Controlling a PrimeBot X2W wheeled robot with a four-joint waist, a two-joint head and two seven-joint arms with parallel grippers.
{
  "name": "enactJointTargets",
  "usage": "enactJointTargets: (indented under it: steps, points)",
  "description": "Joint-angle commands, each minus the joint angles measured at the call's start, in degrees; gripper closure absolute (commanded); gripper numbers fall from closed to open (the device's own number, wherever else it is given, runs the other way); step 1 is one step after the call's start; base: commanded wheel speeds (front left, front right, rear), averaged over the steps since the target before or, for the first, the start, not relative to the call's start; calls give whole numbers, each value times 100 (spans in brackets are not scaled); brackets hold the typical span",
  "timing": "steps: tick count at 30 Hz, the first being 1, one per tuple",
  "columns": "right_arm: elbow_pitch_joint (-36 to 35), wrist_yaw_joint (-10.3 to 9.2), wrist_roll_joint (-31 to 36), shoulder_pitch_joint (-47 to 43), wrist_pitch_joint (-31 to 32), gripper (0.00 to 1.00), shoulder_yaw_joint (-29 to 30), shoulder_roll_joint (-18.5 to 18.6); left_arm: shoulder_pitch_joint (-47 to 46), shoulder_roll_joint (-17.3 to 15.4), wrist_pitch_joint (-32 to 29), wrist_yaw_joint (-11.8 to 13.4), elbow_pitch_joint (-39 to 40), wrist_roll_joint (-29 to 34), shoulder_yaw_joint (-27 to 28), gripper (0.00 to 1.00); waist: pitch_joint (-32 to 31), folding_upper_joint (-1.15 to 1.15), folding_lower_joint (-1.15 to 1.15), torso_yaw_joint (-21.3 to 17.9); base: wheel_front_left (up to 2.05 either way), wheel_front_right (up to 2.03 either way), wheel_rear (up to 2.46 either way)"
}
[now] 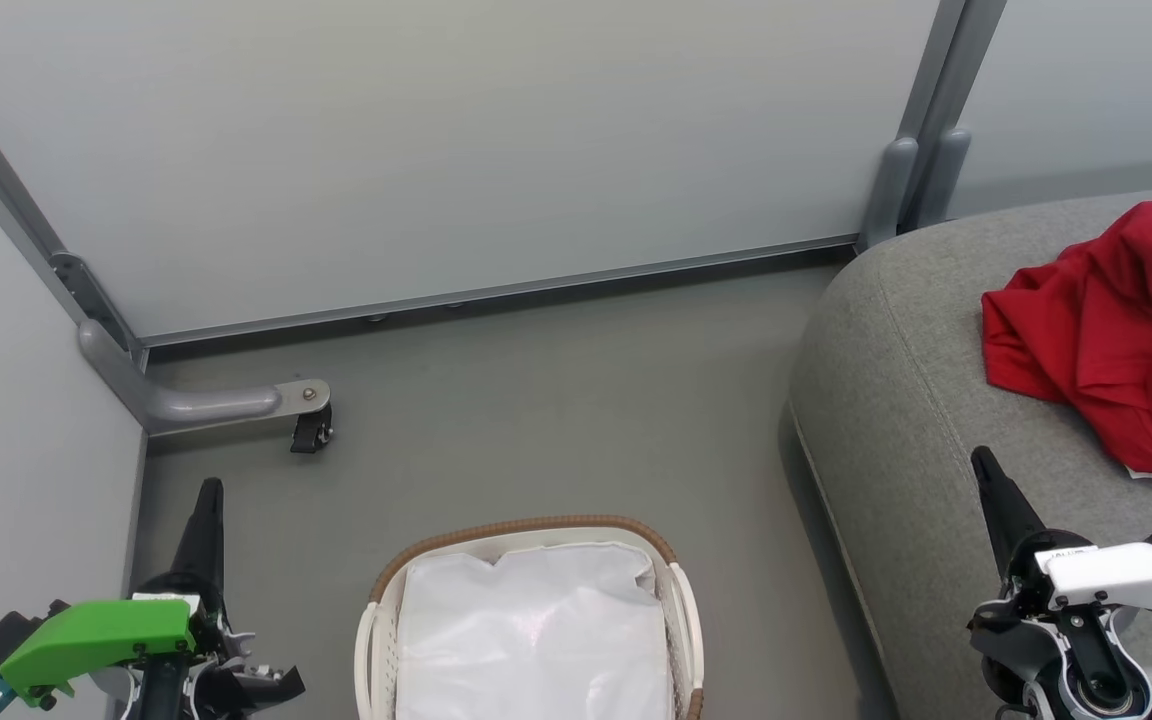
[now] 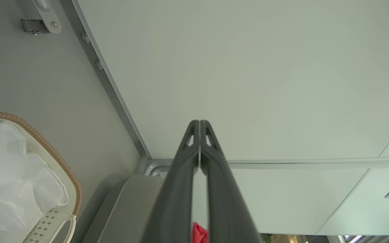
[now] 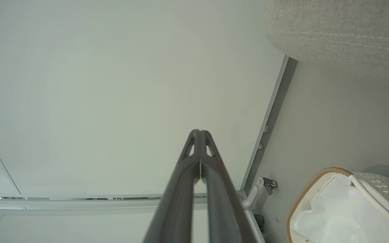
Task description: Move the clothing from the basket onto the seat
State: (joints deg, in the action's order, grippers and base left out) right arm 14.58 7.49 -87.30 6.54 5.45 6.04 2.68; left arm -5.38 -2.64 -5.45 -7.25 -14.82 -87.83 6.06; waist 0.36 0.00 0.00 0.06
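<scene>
Red clothing point(image 1: 1116, 340) with white trim lies crumpled on the grey seat point(image 1: 896, 420) at the right; a sliver of it point(image 2: 199, 233) shows between the left fingers in the left wrist view. The white basket point(image 1: 531, 532) with a brown woven rim stands on the floor at bottom centre, holding a white liner sheet point(image 1: 536, 630); no red fabric shows in it. My left gripper point(image 1: 208, 490) is shut and empty, left of the basket. Over the seat's front part, my right gripper point(image 1: 982, 458) is shut and empty, just left of the clothing.
A pale partition wall point(image 1: 436, 150) runs along the back and the left side. A grey partition foot with a black caster point(image 1: 311, 430) juts onto the floor at the left. Open grey floor point(image 1: 556, 400) lies between basket, wall and seat.
</scene>
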Motion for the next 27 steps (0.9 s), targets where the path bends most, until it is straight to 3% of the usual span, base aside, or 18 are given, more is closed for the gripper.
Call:
enactJointTargets:
  steps: [1,11,27]
  points:
    - [-33,0,-131,-48,25,100,26,34,-105,-40,-28,-25,46,-119,32,100,-2,0,0,-1,0,0,0]
    - [-74,1,-532,-61,126,100,65,36,-128,-41,-129,-42,94,-481,62,100,-17,0,0,-6,0,0,0]
    - [-70,1,-520,-61,125,100,62,35,-112,-42,-132,-42,87,-469,58,100,-18,0,0,-6,0,0,0]
